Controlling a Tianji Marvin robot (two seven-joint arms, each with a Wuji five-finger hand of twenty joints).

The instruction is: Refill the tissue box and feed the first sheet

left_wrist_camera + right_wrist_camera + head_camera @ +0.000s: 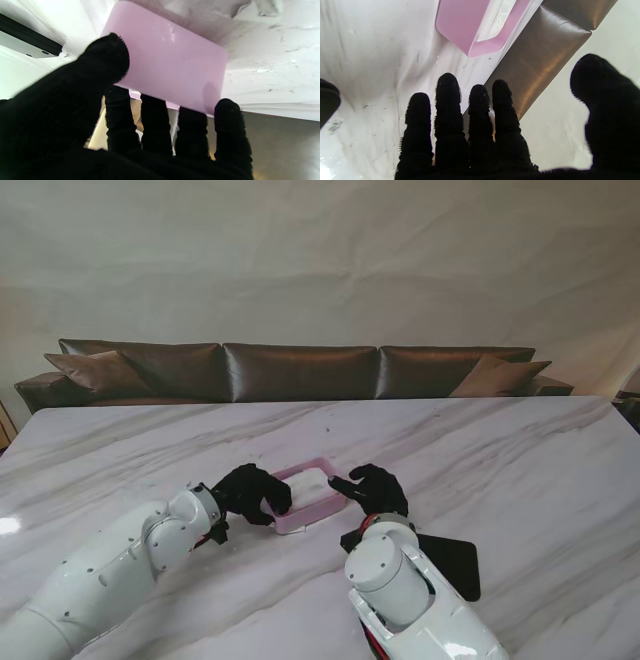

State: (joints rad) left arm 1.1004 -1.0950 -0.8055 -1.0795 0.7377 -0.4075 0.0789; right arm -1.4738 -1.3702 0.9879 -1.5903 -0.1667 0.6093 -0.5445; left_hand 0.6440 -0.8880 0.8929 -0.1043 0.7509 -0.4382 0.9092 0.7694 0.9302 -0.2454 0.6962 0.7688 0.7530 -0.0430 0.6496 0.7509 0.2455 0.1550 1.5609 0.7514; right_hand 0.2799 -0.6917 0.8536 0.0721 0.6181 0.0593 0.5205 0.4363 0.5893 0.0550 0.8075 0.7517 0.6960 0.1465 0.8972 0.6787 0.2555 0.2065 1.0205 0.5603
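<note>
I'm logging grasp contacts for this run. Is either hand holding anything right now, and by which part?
The left hand grips the pink tissue box by its left end wall, fingers over the rim, thumb outside. The right hand is open, holding nothing.

Pink tissue box (303, 497) — its 9 o'clock end hidden under left hand (251, 493). Dark flat object (452, 564) at the box's 4 o'clock partly covered by right arm — identity unclear. Printed text on white tissue pack (498, 19) too small to read.

Our left hand (252, 492) curls with fingers (155, 120) closed in a grasp; our right hand (372, 489) hovers, fingers (448, 100) spread.
</note>
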